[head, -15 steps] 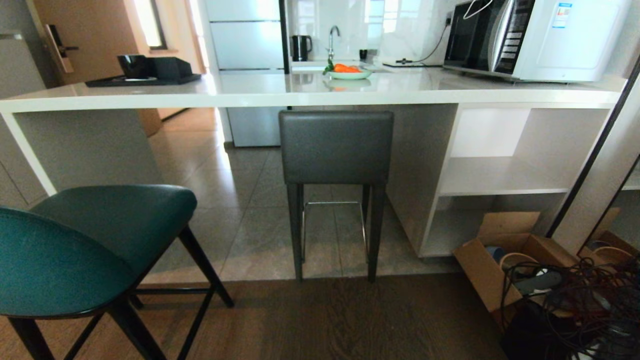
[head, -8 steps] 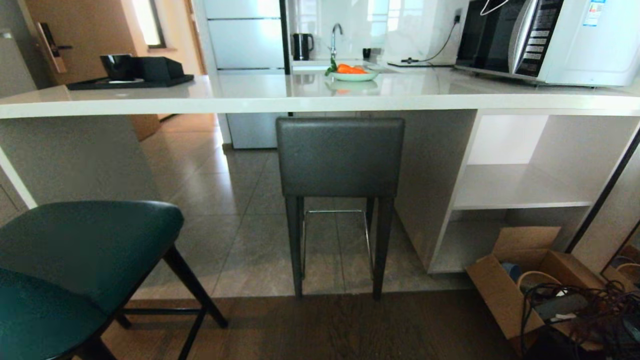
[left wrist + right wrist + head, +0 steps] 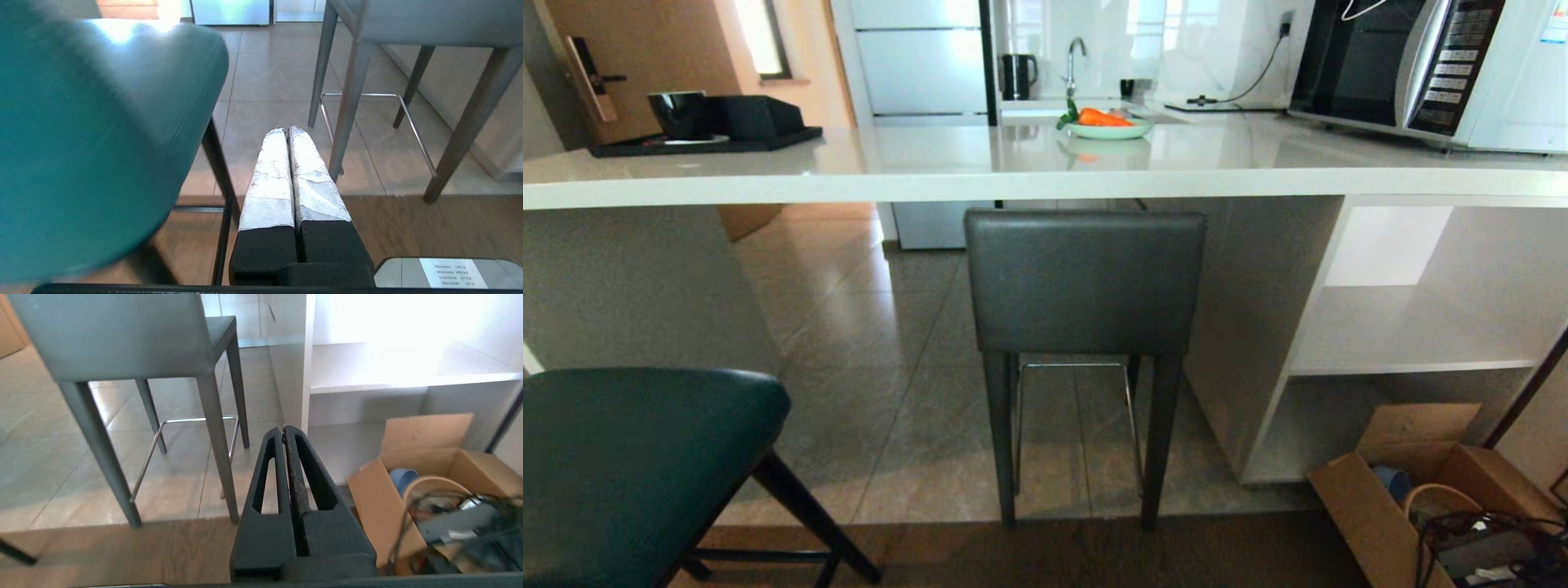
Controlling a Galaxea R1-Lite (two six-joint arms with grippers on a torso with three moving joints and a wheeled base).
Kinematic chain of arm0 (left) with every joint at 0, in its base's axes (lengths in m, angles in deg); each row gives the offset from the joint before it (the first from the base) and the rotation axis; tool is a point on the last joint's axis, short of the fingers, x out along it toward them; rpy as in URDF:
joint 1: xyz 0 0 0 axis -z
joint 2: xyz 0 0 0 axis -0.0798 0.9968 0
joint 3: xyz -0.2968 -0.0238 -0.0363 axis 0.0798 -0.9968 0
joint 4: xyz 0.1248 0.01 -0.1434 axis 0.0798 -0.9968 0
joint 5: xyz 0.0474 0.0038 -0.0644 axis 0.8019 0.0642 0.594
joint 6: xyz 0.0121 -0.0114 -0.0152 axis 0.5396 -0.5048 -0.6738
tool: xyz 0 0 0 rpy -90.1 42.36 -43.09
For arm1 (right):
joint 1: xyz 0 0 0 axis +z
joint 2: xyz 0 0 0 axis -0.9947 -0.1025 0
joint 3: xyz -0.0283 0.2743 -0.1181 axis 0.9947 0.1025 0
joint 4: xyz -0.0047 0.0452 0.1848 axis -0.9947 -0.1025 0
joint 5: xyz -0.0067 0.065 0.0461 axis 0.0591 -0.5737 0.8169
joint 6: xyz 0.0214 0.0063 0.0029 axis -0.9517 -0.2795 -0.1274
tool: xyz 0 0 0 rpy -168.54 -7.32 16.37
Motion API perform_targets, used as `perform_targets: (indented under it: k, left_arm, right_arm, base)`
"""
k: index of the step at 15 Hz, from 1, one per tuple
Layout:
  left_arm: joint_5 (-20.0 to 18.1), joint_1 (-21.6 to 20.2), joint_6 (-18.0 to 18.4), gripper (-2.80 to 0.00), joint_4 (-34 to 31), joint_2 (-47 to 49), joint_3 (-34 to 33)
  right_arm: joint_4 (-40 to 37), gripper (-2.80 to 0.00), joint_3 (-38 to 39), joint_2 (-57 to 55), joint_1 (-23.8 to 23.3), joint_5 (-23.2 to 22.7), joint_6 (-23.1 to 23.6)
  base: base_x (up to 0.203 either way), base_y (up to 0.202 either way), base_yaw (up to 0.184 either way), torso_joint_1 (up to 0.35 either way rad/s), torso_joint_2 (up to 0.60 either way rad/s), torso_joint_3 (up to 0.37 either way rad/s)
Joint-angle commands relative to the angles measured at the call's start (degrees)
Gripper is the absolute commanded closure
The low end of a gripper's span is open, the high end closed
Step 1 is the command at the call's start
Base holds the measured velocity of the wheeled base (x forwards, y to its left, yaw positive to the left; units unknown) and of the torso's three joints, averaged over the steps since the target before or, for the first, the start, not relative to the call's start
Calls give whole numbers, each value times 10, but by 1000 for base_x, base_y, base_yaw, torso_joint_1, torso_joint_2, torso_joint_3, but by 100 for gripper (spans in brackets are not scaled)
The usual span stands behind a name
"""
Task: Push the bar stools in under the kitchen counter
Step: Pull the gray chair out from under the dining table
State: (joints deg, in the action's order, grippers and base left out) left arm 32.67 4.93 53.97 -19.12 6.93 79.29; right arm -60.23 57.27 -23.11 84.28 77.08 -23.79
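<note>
A microwave, black tray, plate of what look like carrots, and a cardboard box of cables.

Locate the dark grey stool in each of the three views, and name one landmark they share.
Head view: the dark grey stool stands at centre, its back just below the kitchen counter edge.
Left wrist view: its seat and legs fill the upper right, beyond the shut left gripper.
Right wrist view: its back fills the upper left, beyond the shut right gripper.
Shared landmark: the stool's chrome footrest.
</note>
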Motion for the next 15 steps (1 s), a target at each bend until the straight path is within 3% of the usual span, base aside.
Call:
perform_targets:
  k: [1,15]
  left_arm:
    - [0,0,0,0,0,-1,0]
    - [0,0,-1,0,0,-1,0]
  right_arm:
    - [0,0,17,-1,0,0,0]
    - [0,0,17,-1,0,0,1]
  base:
    - [194,0,4,2,0,0]
    - [184,0,2,3,2,2]
